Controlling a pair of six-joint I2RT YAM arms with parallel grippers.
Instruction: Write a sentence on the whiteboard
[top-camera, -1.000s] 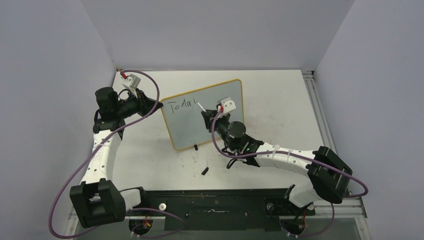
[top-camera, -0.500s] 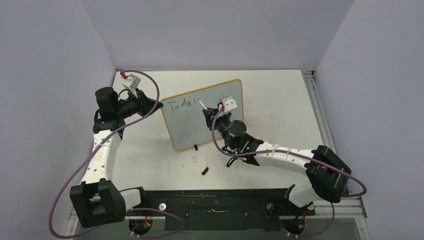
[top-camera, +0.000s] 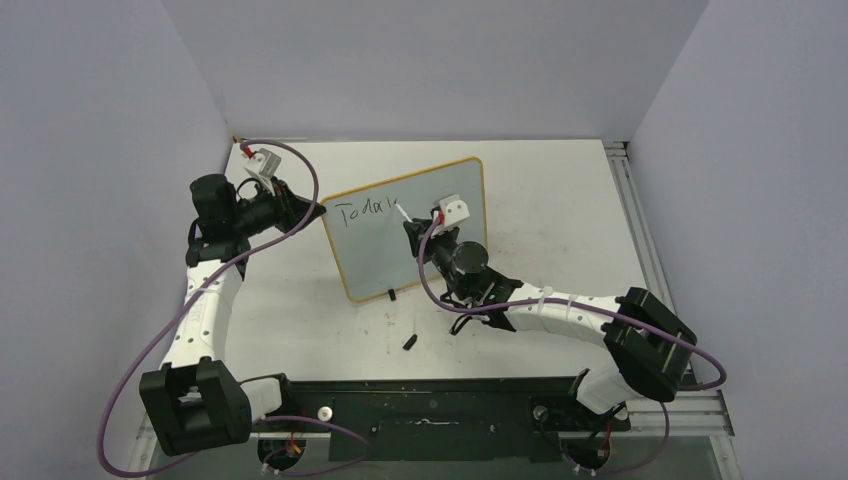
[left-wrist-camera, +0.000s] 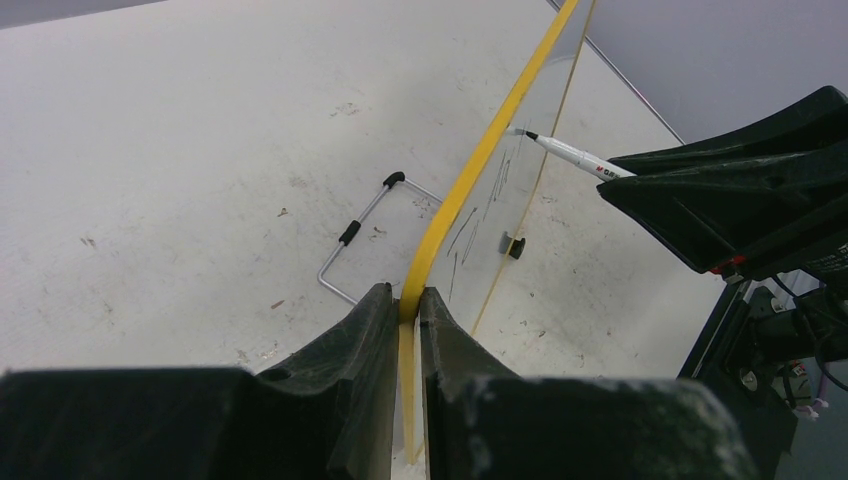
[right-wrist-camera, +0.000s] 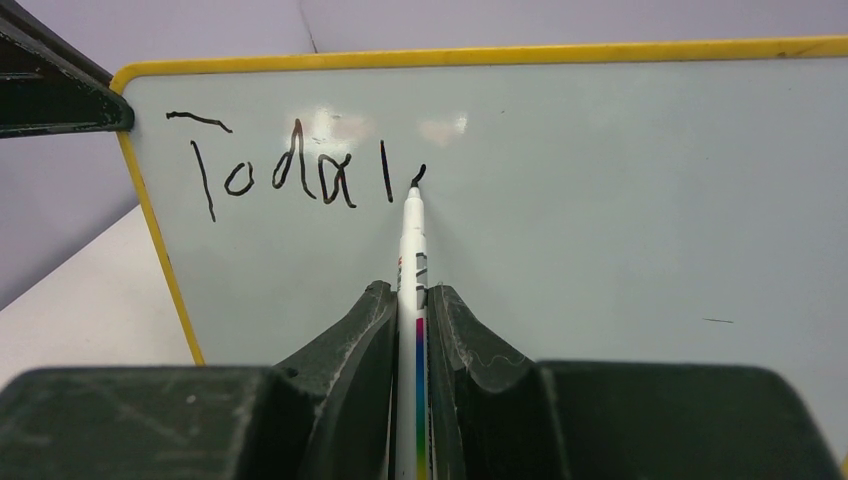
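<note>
The whiteboard (top-camera: 375, 255) stands nearly upright, propped on its small black feet (top-camera: 391, 295) in the middle of the worktop (top-camera: 560, 200), with its face turned toward the right arm. The left end effector (left-wrist-camera: 408, 300) is clenched on the yellow frame at the board's upper left corner. The right end effector (right-wrist-camera: 412, 300) is clamped around a slim marker (right-wrist-camera: 412, 260), whose tip touches the board face at the end of the lettering. The sentence (right-wrist-camera: 300, 180) is only begun: "Toda", one straight stroke and a short tick at the tip, probably the start of the "y". Most of the face is bare, so most of the writing is likely yet to come. The main risk is the board itself. It is held only at one corner, so a firm push from the pen near the middle could swing or rock it backward on its feet, and the stroke would skip or go faint. Pressing harder to make up for that could make the marker slide or tilt between the fingers and throw off every later letter. The first line runs roughly parallel to the board's top edge so far, but later words may still crowd the frame. A small black piece, perhaps the cap (top-camera: 410, 341), lies on the worktop just in front of the board, where a sweeping arm could knock it.
</note>
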